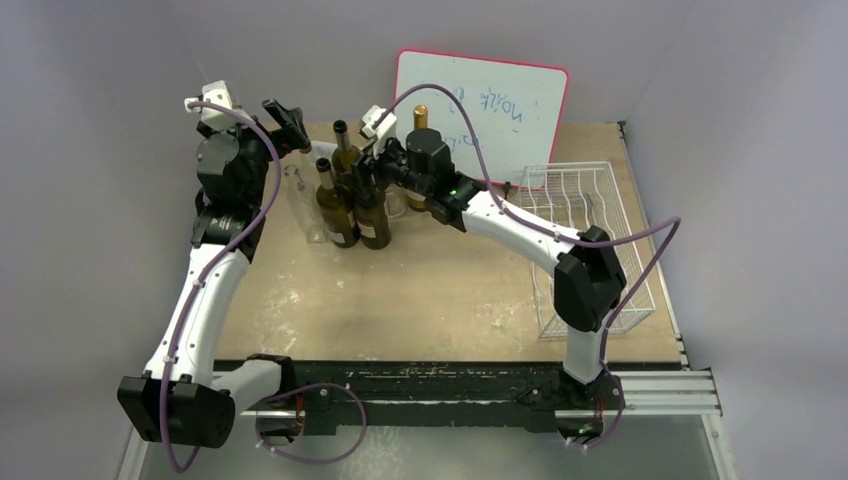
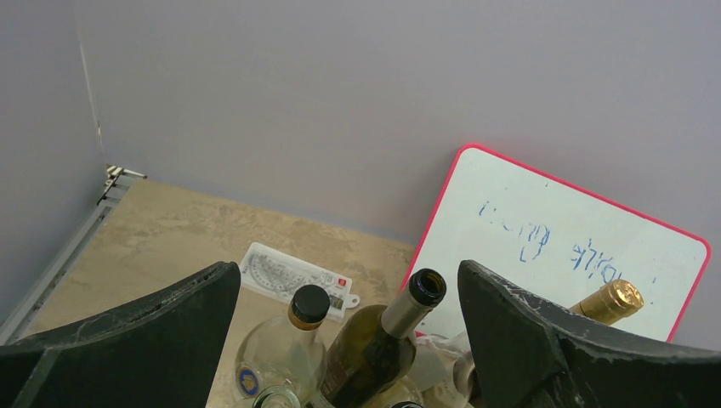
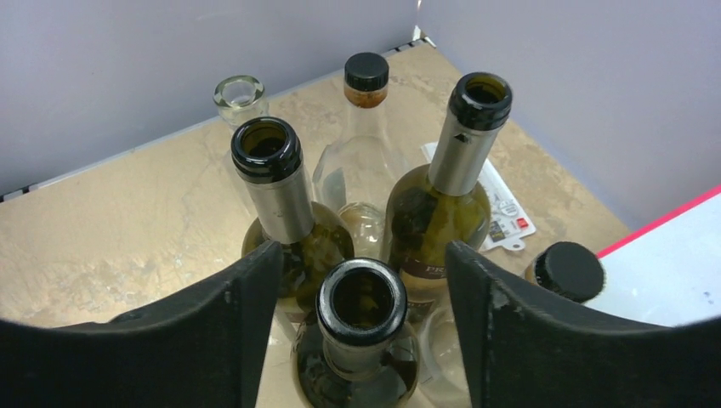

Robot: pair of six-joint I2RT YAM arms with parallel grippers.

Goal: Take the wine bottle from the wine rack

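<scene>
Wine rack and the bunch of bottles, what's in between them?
In the top view, only bare table lies between the wine rack and the bottles. The right arm reaches across above that stretch.

Tan tbl (image 1: 430, 290), upright bottles (image 1: 338, 218) grp, wine rack (image 1: 582, 188) rt, whiteboard (image 1: 490, 105) rear

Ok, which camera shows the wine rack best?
Top external: the white wire rack lies on the right, its near end crossed by the right arm. Neither wrist view shows it; both look at bottles.
</scene>
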